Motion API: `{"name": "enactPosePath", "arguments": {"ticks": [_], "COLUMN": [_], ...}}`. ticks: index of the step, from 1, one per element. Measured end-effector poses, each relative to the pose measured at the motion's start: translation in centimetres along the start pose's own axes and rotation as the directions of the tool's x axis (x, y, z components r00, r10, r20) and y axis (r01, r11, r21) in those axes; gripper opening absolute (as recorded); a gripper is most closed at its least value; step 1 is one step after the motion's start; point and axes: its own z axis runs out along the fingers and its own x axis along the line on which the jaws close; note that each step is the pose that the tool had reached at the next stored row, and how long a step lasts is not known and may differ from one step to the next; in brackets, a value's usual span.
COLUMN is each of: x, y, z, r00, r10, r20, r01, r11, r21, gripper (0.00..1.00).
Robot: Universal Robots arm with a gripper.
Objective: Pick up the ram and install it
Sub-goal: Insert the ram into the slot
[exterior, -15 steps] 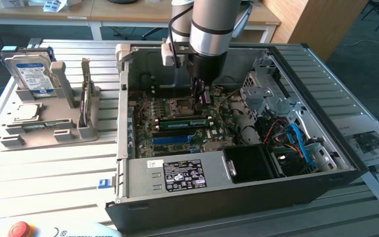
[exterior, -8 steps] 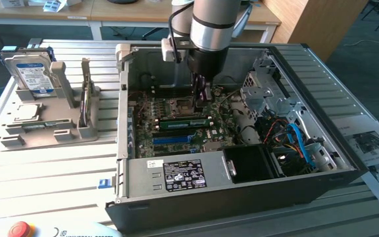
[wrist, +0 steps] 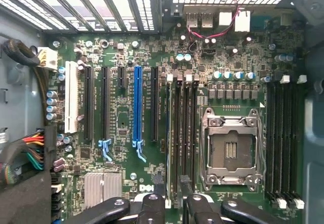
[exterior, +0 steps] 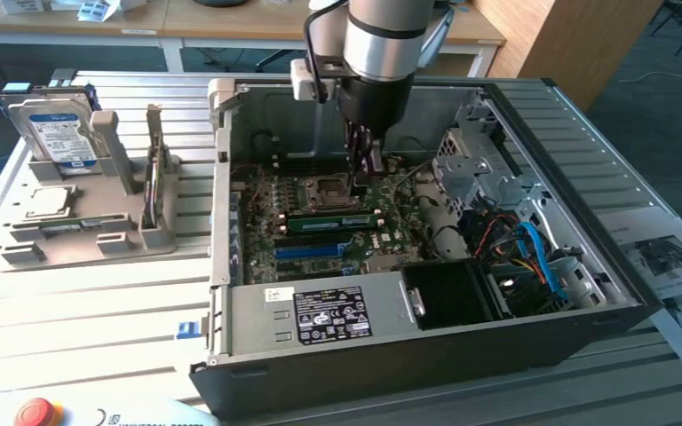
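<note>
Above the slotted ram (exterior: 331, 221) — claw (exterior: 373, 171) agape

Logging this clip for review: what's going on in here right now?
The robot's gripper reaches down into the open computer case. The green ram appears to stand on edge on the motherboard beside the empty CPU socket, right under the gripper. Whether it is fully seated cannot be told.
</note>
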Motion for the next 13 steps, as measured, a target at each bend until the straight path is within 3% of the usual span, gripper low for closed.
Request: {"name": "enactPosePath", "arguments": {"ticks": [13], "x": [0.1], "y": [-0.02], "z": [-2.93], "r00": [1.0000], "r10": [0.000], "r20": [-0.0013], "r01": [0.000], "r11": [1.0000], "r21": [0.0000], "gripper": [0.24]}}
